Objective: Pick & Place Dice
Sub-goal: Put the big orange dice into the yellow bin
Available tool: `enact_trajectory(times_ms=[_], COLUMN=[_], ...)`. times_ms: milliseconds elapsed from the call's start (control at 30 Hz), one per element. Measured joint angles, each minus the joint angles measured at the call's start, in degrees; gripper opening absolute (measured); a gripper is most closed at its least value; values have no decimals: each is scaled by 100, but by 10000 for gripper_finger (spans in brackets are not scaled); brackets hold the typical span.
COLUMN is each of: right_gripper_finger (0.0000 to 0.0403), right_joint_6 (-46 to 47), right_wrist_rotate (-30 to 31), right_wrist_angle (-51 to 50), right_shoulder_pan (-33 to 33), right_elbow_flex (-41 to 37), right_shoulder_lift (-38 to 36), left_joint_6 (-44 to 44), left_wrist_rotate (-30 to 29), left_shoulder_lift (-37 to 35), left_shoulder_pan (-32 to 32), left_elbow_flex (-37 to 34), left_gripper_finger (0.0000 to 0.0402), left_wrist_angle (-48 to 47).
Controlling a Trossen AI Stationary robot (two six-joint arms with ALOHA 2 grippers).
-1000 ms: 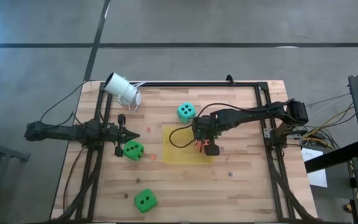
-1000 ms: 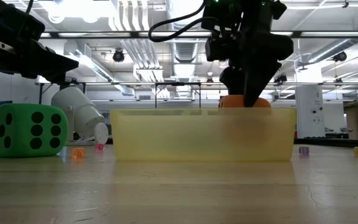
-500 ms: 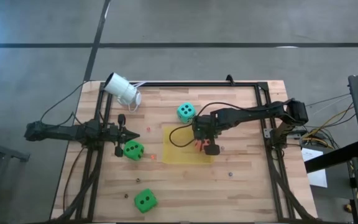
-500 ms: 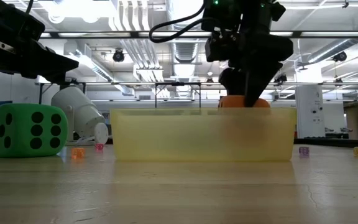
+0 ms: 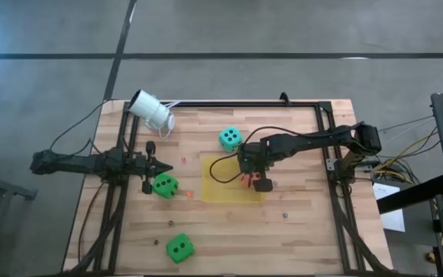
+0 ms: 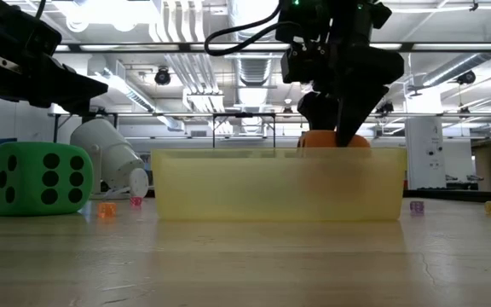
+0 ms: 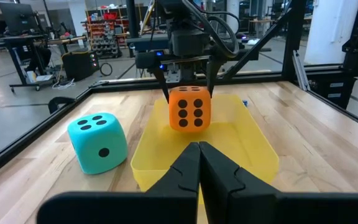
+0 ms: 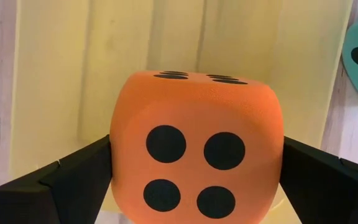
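Dice work centres on the orange-red die (image 8: 196,155), loose between the open fingers of the right gripper (image 5: 253,177) and resting on the floor of the shallow yellow tray (image 7: 247,140) near the worktop's (image 5: 298,154) middle. Judging from this, it has just been set down; if the fingers knock the die while it sits this close to the tray's right side, the soft cube could bounce or roll over the low wall, and a lighter touch could tip it onto another face. The tray appears to hold nothing else. A teal die (image 5: 231,138) rests just beyond the tray, one green die (image 5: 164,185) lies beside the waiting left gripper (image 5: 149,165), whose fingers are pressed together, and another green die (image 5: 179,248) sits well apart near the front edge.
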Motion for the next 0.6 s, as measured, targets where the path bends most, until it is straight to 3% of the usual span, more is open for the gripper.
enact_trajectory(times_ms=[600], right_gripper_finger=[400], right_joint_6=[-326], right_wrist_rotate=[-9], right_wrist_angle=[91], right_shoulder_pan=[1], right_elbow_flex=[42], right_shoulder_lift=[0], left_joint_6=[19], left_wrist_rotate=[-219], left_shoulder_lift=[90], left_shoulder_pan=[2], left_elbow_flex=[247], left_gripper_finger=[8], left_wrist_angle=[66])
